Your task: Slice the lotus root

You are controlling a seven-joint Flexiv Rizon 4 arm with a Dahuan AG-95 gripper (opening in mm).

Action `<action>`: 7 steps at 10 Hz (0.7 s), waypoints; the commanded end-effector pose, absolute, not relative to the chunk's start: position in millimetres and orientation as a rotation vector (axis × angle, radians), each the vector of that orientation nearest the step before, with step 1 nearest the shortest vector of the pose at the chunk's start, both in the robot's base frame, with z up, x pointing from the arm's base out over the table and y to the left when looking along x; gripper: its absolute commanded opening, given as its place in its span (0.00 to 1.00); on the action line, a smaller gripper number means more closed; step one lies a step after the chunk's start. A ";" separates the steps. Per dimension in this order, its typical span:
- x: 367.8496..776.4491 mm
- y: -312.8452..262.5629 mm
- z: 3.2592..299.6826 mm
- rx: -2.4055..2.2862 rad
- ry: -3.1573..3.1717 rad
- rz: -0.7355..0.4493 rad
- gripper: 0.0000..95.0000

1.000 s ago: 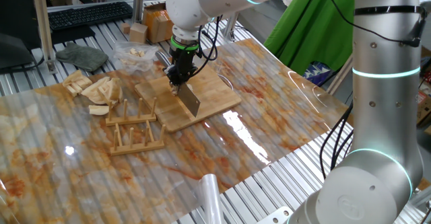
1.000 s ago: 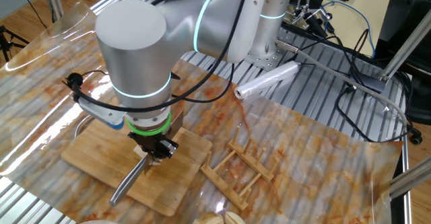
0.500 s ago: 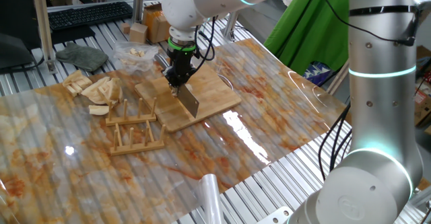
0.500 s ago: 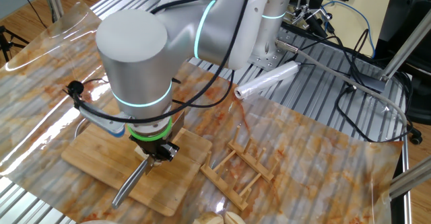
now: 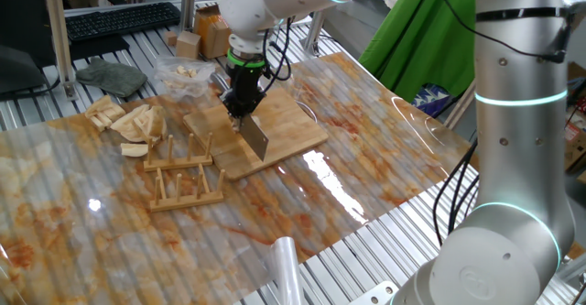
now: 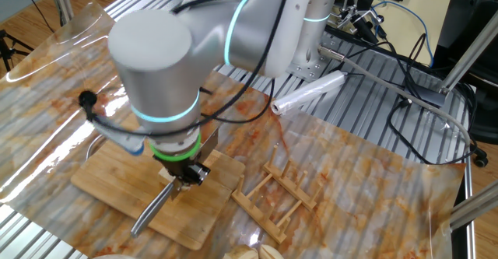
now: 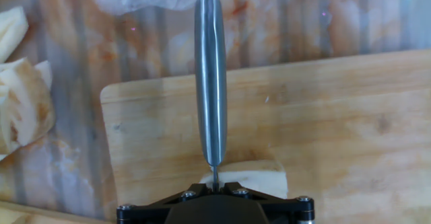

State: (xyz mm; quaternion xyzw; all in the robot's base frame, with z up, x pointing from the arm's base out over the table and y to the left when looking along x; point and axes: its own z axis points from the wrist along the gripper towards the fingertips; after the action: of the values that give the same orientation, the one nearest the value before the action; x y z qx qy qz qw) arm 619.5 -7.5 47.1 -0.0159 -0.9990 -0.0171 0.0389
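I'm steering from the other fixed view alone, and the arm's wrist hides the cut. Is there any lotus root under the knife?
Observer: Yes. The hand view shows a cream lotus root chunk lying on the bamboo board, right below the gripper.
Operator: Where does the blade cross it?
Observer: The knife stands over the chunk's left end in that view, and most of the chunk lies to the blade's right.
Operator: What sits past the knife's tip?
Observer: The board's edge and the marbled sheet.
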 end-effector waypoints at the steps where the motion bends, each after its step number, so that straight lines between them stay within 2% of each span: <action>1: 622.4 -7.5 47.8 -0.051 -3.062 -0.078 0.00; 7: 620.1 -4.6 44.4 -0.050 -3.096 -0.079 0.00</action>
State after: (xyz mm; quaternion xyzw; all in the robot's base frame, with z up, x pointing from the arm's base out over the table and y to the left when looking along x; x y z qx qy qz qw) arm 617.2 -4.4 45.0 -0.0164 -0.9993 -0.0247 0.0206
